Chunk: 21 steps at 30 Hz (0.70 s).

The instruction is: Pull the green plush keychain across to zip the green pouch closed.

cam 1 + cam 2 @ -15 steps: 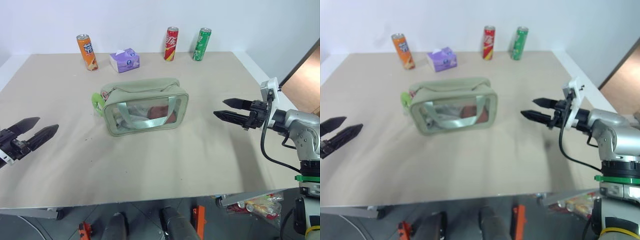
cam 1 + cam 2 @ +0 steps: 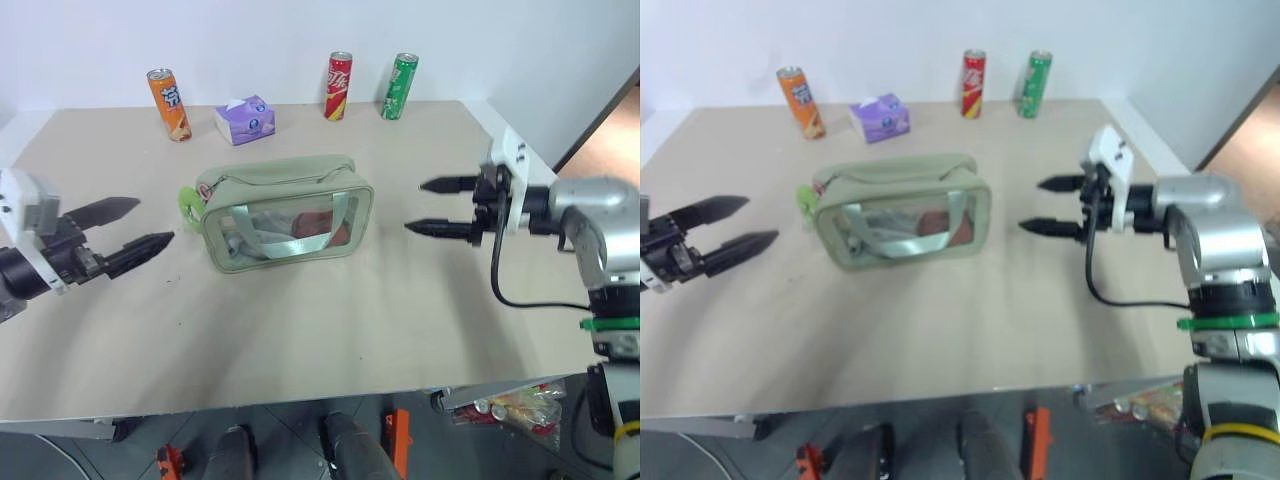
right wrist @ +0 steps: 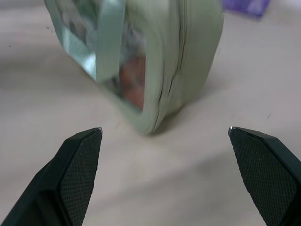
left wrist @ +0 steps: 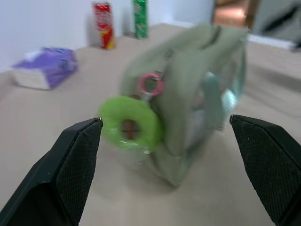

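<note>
Both grippers stood open and empty above the table [image 2: 300, 350], one at each end of the pouch [image 2: 285, 212]. Left gripper [image 2: 135, 227] pointed at the pouch's left end, near the keychain [image 2: 191, 203] but apart from it. Right gripper [image 2: 437, 206] faced the pouch's right end, apart from it. The pouch sat upright mid-table, window toward the robot; the keychain hung at its left end beside a pink ring [image 4: 150, 84]. Farther back stood an orange can [image 2: 168, 104], a purple tissue pack [image 2: 244, 120], a red can [image 2: 340, 86] and a green can [image 2: 401, 86].
</note>
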Each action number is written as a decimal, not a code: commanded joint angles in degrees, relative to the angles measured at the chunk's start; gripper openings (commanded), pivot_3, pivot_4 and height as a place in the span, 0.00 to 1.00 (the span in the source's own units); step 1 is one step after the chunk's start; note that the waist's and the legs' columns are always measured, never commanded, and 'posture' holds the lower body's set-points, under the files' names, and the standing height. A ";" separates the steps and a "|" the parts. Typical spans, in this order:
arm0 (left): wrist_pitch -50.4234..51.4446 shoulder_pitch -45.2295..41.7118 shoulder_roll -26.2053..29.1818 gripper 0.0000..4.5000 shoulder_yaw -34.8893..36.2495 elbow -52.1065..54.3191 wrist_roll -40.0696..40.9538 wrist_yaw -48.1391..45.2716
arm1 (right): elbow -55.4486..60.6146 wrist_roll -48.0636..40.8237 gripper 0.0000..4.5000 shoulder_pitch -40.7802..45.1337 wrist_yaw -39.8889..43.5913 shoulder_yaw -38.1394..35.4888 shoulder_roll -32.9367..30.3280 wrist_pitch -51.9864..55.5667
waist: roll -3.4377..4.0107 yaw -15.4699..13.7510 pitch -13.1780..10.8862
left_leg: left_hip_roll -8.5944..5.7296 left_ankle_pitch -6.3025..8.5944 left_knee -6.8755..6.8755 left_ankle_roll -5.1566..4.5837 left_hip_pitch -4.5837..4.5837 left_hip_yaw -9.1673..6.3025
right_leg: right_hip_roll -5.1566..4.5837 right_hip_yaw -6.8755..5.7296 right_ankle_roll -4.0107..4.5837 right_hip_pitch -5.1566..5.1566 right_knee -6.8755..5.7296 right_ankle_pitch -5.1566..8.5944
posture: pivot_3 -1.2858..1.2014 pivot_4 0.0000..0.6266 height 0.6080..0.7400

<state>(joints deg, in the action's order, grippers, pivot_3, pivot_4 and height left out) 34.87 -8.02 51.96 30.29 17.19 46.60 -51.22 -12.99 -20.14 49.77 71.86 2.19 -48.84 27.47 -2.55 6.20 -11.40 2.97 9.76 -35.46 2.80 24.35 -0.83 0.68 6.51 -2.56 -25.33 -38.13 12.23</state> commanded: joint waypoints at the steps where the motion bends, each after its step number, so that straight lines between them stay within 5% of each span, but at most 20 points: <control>1: -0.84 -2.54 2.44 1.00 -0.81 2.43 0.24 -2.18 | -3.28 2.29 0.99 11.33 4.14 2.16 2.00 -5.77 | 0.04 -0.02 -0.03 | 0.02 0.00 0.01 0.00 0.00 -0.01 | 0.02 -0.02 0.03 -0.02 -0.01 0.01 | 0.52 0.24 1.00; 5: -0.97 -5.13 1.77 1.00 -1.49 1.08 -0.01 -1.83 | -4.88 7.40 0.99 23.06 10.13 9.93 8.51 -13.83 | 0.12 0.15 -0.07 | 0.02 0.01 0.05 0.02 0.00 0.03 | 0.00 -0.03 0.05 -0.04 -0.01 0.03 | 0.52 0.24 1.00; 13: -1.20 -4.29 0.41 1.00 -1.70 2.06 -0.91 -0.81 | -6.48 12.22 0.99 25.67 15.71 17.34 15.58 -20.64 | 0.05 -0.70 -0.03 | 0.01 0.06 -0.01 0.10 0.32 -0.29 | -0.03 -0.28 -0.12 -0.09 -0.02 0.05 | 0.52 0.24 1.00; 21: -1.15 -2.56 -0.82 1.00 -0.36 3.56 -0.47 0.57 | -21.82 20.41 0.99 30.51 14.42 20.77 19.45 -28.89 | 0.06 -0.66 -0.03 | 0.03 0.07 -0.05 0.13 0.25 -0.32 | -0.03 -0.37 -0.08 -0.07 -0.06 0.00 | 0.52 0.24 1.00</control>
<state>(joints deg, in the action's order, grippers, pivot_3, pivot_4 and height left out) 34.74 -10.48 50.91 27.71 18.86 45.51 -51.17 -31.91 -1.83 77.07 86.97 22.83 -29.61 1.08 -2.50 5.54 -11.43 3.00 9.83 -35.51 2.93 24.58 -1.15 0.65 6.13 -2.62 -25.40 -38.21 12.22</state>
